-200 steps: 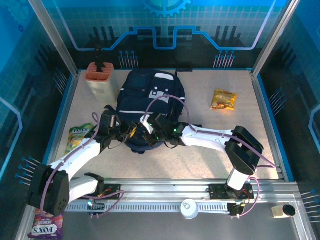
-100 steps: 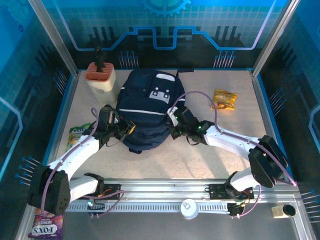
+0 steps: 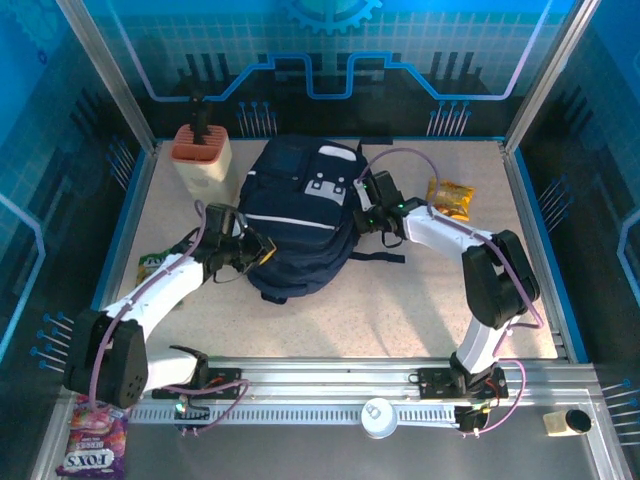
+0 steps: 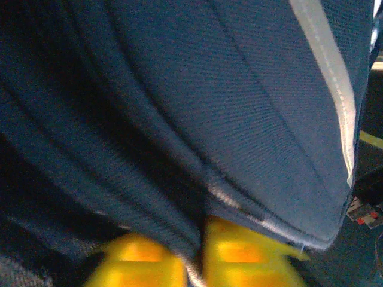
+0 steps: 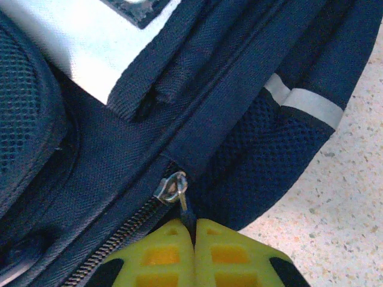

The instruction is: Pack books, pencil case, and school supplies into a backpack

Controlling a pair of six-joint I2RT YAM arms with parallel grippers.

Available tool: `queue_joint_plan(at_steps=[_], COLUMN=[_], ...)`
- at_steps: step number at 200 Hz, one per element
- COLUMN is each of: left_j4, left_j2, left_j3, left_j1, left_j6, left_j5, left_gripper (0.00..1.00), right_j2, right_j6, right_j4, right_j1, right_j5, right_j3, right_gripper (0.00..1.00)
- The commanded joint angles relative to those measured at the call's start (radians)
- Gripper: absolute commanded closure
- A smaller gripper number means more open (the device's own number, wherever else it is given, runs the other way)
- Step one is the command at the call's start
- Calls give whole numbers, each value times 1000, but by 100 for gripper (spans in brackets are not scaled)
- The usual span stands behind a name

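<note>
The navy-blue backpack [image 3: 300,215] lies flat in the middle of the table, its white patches toward the back. My left gripper [image 3: 262,252] is at its left edge. In the left wrist view a fold of the backpack [image 4: 239,107] sits pinched between the yellow fingers [image 4: 239,254] of that gripper [image 4: 194,251]. My right gripper [image 3: 362,210] is at the bag's upper right side. It [image 5: 194,230] is shut on the dark tab of the metal zipper pull [image 5: 173,188], and zipper teeth run down to the left of it. The books and pencil case are out of view.
A beige holder with a terracotta top [image 3: 203,160] stands at the back left. A yellow-orange snack packet [image 3: 448,198] lies right of the bag, and a green one [image 3: 152,268] is under the left arm. Speckled tabletop [image 5: 341,191] shows beside the bag. Glass walls enclose the table.
My right gripper has travelled from the bag's near end up along its right side to the upper right, holding the zipper pull. The bag has shifted a little. The left gripper stays at the left edge.
</note>
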Motion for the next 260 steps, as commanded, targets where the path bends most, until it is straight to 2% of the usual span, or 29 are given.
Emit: queue_joint_plan(at_steps=[1,20,32,55,64,90,124,141,157,173,191,203,225,260], left_j4=[-115,-183,-210,-135,-78,135,443,577,668,776,956,1084,1205,1322], left_j2=[-9,-34,-50,-96,-117,-148,-119,-88,-48,-2,53,97,174,298], left_j3=[67,130,165,157,128,-6,-180,-253,-299,-337,-387,-416,-431,-430], left_j1=[-3,3,15,42,56,94,146,163,180,202,210,219,226,226], left_j6=[134,185,204,212,211,284,471,577,663,741,806,824,842,856], left_j5=[2,-110,-215,-453,-559,-843,-989,-1005,-974,-864,-745,-666,-529,-498], left_gripper=[56,37,27,9,5,1,1,1,1,1,1,1,1,1], right_j2=[-52,-157,-238,-374,-413,-487,-516,-510,-478,-433,-381,-337,-266,-212], right_j6=[48,54,74,112,130,131,66,-4,-62,-95,-89,-105,-142,-164], right_j4=[-42,-14,14,82,104,194,431,633,787,851,950,1049,1135,1218], right_j1=[-73,-85,-102,-190,-231,-323,-393,-395,-395,-396,-398,-398,-398,-395], right_j5=[115,83,97,126,162,269,311,328,328,314,246,184,89,47], right_j3=[-3,-66,-113,-207,-245,-359,-546,-657,-732,-748,-774,-794,-807,-826], right_gripper=[85,46,28,8,1,0,0,0,0,0,0,0,0,0])
